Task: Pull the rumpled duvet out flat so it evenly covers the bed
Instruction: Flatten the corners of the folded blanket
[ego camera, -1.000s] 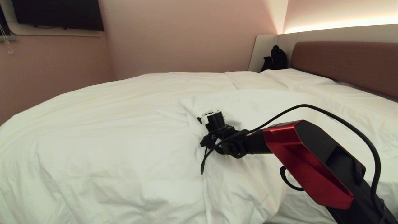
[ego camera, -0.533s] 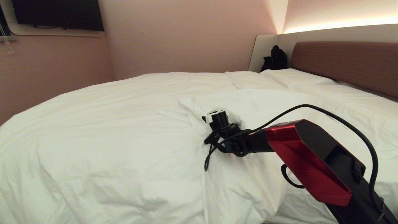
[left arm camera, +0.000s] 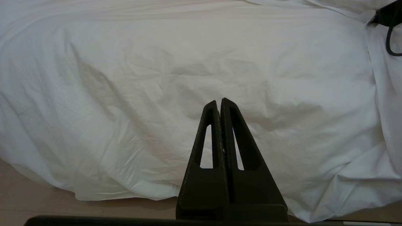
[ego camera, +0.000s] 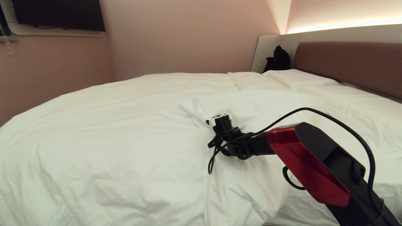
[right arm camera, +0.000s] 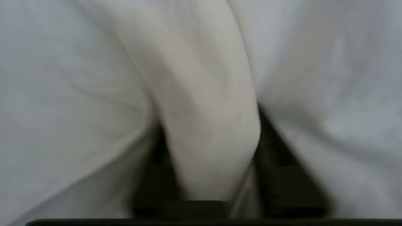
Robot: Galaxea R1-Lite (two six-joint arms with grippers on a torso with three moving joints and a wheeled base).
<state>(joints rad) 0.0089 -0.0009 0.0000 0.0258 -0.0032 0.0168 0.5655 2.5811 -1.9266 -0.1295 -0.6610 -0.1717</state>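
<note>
The white duvet (ego camera: 110, 125) lies rumpled over the bed (ego camera: 351, 66), with a raised fold running down its middle. My right gripper (ego camera: 220, 122) reaches from the lower right into that fold, its fingertips buried in the cloth. In the right wrist view a thick ridge of duvet (right arm camera: 207, 94) fills the gap between the two dark fingers (right arm camera: 273, 147), which press on it from both sides. My left gripper (left arm camera: 219, 102) is shut and empty, hanging by the duvet's (left arm camera: 157, 78) near edge, and is out of the head view.
Flat white pillows (ego camera: 295, 78) lie by the brown headboard. A black bag (ego camera: 278, 59) sits in the far corner. A dark screen (ego camera: 59, 14) hangs on the pink wall at upper left. Pale floor (left arm camera: 31, 201) shows below the duvet's hanging edge.
The right gripper's jaws have closed in on the duvet fold, and the wrist has shifted slightly right and lower. The left arm has stayed still.
</note>
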